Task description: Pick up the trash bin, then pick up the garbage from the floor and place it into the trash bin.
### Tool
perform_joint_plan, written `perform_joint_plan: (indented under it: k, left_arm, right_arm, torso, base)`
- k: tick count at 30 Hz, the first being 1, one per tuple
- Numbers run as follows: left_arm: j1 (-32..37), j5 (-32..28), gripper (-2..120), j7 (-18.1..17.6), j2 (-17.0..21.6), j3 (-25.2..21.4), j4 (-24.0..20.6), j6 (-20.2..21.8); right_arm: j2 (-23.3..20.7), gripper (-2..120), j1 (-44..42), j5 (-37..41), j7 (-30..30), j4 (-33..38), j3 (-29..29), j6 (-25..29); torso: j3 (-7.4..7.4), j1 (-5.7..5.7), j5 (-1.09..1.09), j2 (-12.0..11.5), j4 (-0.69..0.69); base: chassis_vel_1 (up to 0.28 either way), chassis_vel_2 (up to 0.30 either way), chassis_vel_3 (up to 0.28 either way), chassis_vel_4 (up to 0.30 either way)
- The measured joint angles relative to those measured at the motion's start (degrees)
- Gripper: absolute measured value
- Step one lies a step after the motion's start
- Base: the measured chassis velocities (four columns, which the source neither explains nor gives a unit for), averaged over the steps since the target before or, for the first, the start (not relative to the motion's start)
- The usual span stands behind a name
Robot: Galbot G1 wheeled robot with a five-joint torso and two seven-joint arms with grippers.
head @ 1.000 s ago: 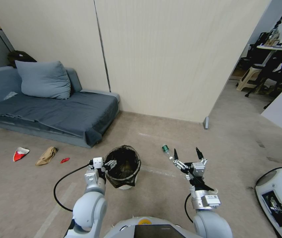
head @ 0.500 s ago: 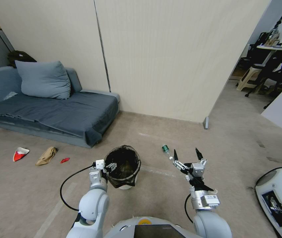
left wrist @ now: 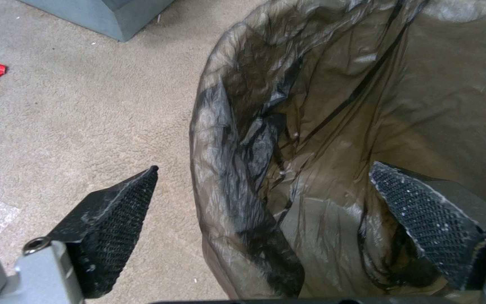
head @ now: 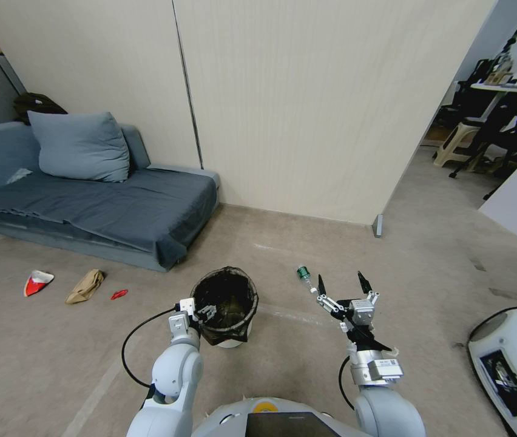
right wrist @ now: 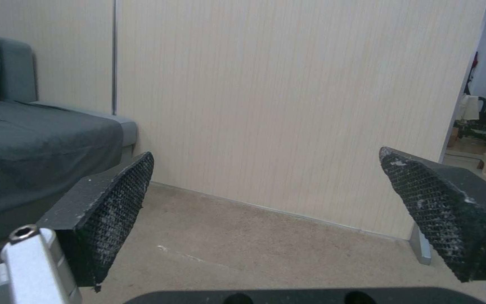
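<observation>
Bin (head: 225,309): on the floor just ahead, near the sofa (head: 88,200).
Left gripper (head: 204,311): wide open, straddling the bin's near-left rim, one finger (left wrist: 428,219) inside the liner, one outside.
Right gripper (head: 341,284): wide open, empty, raised right of the bin.
Bottle (head: 302,274): on the floor beyond the right gripper.
Wrappers (head: 38,282): far left, by the sofa.

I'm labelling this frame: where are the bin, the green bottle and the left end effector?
bin (head: 229,337): head view, white wall below the liner.
green bottle (head: 302,273): head view, its body.
left end effector (left wrist: 263,185): left wrist view, between fingertips, astride the rim.
</observation>
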Motion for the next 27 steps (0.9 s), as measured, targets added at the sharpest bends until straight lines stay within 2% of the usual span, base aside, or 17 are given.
perform_joint_plan:
  k: [8,11,15,16,19,21,24,25,27]
  left_arm:
    - [-1.38,0.40,96,-0.11,0.21,-0.85,2.34,0.06]
    - [-1.52,0.46,93,-0.12,0.16,-0.86,2.57,0.06]
    - [-1.69,0.62,74,-0.13,-0.24,-0.80,3.71,0.35]
    - [-1.69,0.62,74,-0.13,-0.24,-0.80,3.71,0.35]
    - [-1.52,0.63,60,-0.13,-0.64,-0.45,4.24,0.36]
    - [-1.45,0.63,56,-0.13,-0.77,-0.34,4.25,0.36]
    - [-1.35,0.69,42,-0.13,-0.96,-0.21,4.25,0.34]
    - [-1.35,0.69,42,-0.13,-0.96,-0.21,4.25,0.34]
    - [-1.19,0.79,33,-0.14,-1.02,-0.16,4.25,0.28]
  right_arm:
    - [0.00,100,0.07,-0.05,-0.24,-0.33,0.00,0.23]
    - [0.00,100,0.07,-0.05,-0.25,-0.38,0.01,0.29]
    - [0.00,100,0.07,-0.13,-0.25,-0.51,0.01,0.45]
    - [0.00,100,0.07,-0.13,-0.25,-0.51,0.01,0.45]
    - [0.00,100,0.07,-0.19,-0.25,-0.51,-0.04,0.48]
    - [0.00,100,0.07,-0.19,-0.25,-0.51,-0.04,0.49]
    - [0.00,100,0.05,-0.25,-0.26,-0.51,-0.05,0.55]
    - [0.00,100,0.05,-0.25,-0.26,-0.51,-0.05,0.55]
    - [0.00,100,0.04,-0.35,-0.26,-0.57,-0.08,0.64]
  torso:
    - [0.00,0.00,-0.01,0.00,0.00]
    - [0.00,0.00,0.00,0.00,0.00]
    - [0.00,0.00,-0.01,0.00,0.00]
    - [0.00,0.00,-0.01,0.00,0.00]
    - [0.00,0.00,-0.01,0.00,0.00]
    - [0.00,0.00,-0.01,0.00,0.00]
    - [0.00,0.00,0.00,0.00,0.00]
    - [0.00,0.00,0.00,0.00,0.00]
    - [0.00,0.00,0.00,0.00,0.00]
  base:
    - [0.000,0.000,0.000,0.000]
    - [0.000,0.000,0.000,0.000]
    - [0.000,0.000,0.000,0.000]
    - [0.000,0.000,0.000,0.000]
    - [0.000,0.000,0.000,0.000]
    - [0.000,0.000,0.000,0.000]
    - [0.000,0.000,0.000,0.000]
    - [0.000,0.000,0.000,0.000]
    - [0.000,0.000,0.000,0.000]
